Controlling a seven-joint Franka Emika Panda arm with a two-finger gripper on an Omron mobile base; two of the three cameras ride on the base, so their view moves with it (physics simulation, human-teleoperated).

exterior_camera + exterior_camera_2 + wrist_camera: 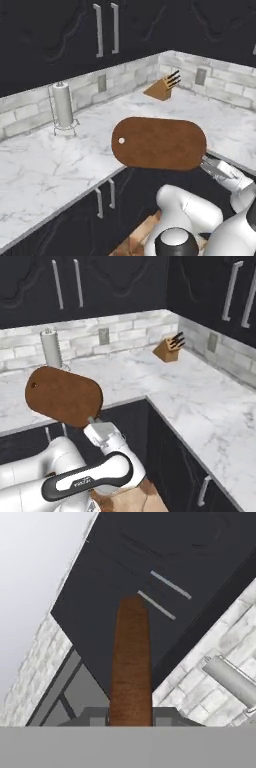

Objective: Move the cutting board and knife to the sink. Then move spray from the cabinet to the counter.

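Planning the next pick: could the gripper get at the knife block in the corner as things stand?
Probably not yet. The gripper is shut on the cutting board, held up over the counter edge, so it has no free jaws. The path itself looks open: bare marble lies between the board and the knife block.

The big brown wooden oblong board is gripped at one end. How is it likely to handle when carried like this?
The brown wooden oblong cutting board looks stiff: it juts out from the shut gripper without sagging. Held by one rounded end only, it may twist or slip in the grip if swung fast. Broad and flat, it could easily clip the white marble counter edge.
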